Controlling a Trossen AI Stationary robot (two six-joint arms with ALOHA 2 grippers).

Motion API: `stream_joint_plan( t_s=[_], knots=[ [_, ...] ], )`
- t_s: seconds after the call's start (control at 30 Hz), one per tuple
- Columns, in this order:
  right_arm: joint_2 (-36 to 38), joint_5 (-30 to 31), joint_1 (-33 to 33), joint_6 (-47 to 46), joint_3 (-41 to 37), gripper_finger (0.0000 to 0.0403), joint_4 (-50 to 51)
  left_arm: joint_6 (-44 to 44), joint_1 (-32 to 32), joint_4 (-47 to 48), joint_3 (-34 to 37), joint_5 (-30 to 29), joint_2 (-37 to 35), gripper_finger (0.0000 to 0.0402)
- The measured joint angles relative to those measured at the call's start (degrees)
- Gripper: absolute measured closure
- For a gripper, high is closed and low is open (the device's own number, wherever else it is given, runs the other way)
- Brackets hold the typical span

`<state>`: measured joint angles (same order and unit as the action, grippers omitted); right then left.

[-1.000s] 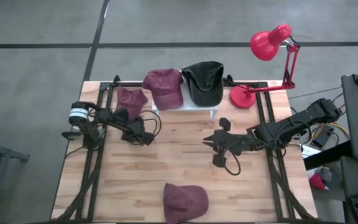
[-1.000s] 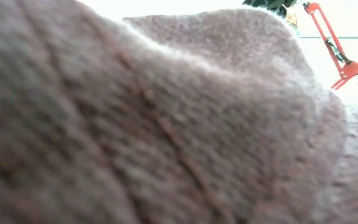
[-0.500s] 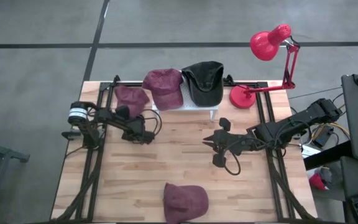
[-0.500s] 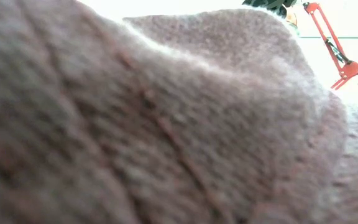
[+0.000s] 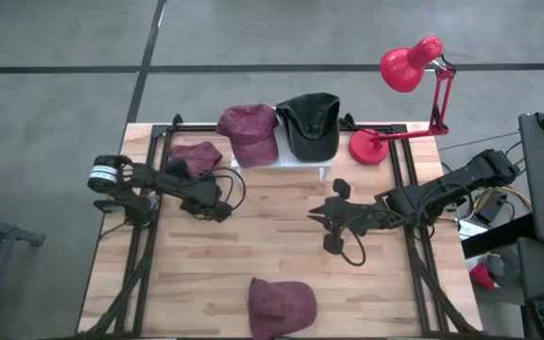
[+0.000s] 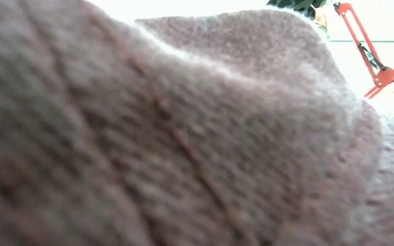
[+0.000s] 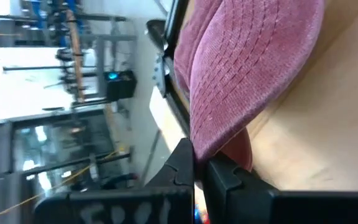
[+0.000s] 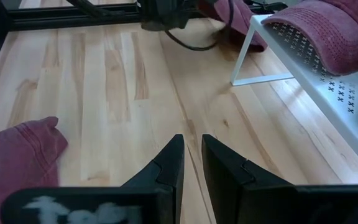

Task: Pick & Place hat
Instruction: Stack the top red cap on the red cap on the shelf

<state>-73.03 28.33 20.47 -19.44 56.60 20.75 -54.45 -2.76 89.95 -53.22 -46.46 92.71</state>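
Across the low view, the fuzzy maroon weave of a near hat [image 6: 183, 137] fills almost everything, hiding both arms and most of the table; only a strip of the red desk lamp [image 6: 364, 51] shows at one edge.

From above, the left gripper [image 5: 185, 166] lies at the table's rear left corner, its fingers pinched on the brim of a maroon cap [image 5: 196, 154]. The cap's crown sits just beyond the fingertips, toward the table's back edge, partly covered by the arm. In the left wrist view the cap [image 7: 247, 68] is ribbed corduroy-like cloth, a curved brim cut off by the frame, its long axis running away from the fingers [image 7: 182, 165].

The right gripper [image 5: 331, 215] hovers over bare wood [image 5: 281, 246] near the table's middle, fingers close together with only a thin gap, holding nothing. Behind it, a white perforated metal shelf [image 8: 328, 87] carries another maroon hat [image 5: 249, 132] and a black hat [image 5: 312, 123]. The near maroon hat [image 5: 280, 304] lies well in front of it at the front edge.
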Motion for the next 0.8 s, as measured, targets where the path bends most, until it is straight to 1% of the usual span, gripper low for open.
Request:
stream_joint_plan(
  t_s=[0.1, 0.37, 0.5, 0.63, 0.7, 0.8],
  knots=[
    [0.0, -0.1, 0.0, 0.2, 0.0, 0.0351, 0.0, -1.3, -2.0, 0.2, -2.1, 2.3, -1.1, 0.0396],
    [0.0, -0.3, 0.0, 0.6, 0.0, 0.0351, 0.4, -3.6, -7.4, 0.1, -6.7, 5.6, -1.2, 0.0396],
    [0.0, -0.3, 0.0, 0.6, 0.0, 0.0351, 0.4, -5.6, -12.4, 0.1, -7.7, 8.9, -1.2, 0.0396],
    [0.0, -0.4, 0.0, 0.6, 0.0, 0.0351, 0.4, -9.6, -19.1, 0.3, -9.6, 13.3, -1.1, 0.0396],
    [0.0, -0.4, 0.0, 0.6, 0.0, 0.0351, 0.4, -11.8, -22.6, 0.5, -11.5, 14.9, -1.1, 0.0396],
    [0.0, -0.4, 0.0, 1.1, 0.0, 0.0351, 0.4, -14.6, -27.8, 0.0, -15.5, 15.7, -1.1, 0.0396]
  ],
)
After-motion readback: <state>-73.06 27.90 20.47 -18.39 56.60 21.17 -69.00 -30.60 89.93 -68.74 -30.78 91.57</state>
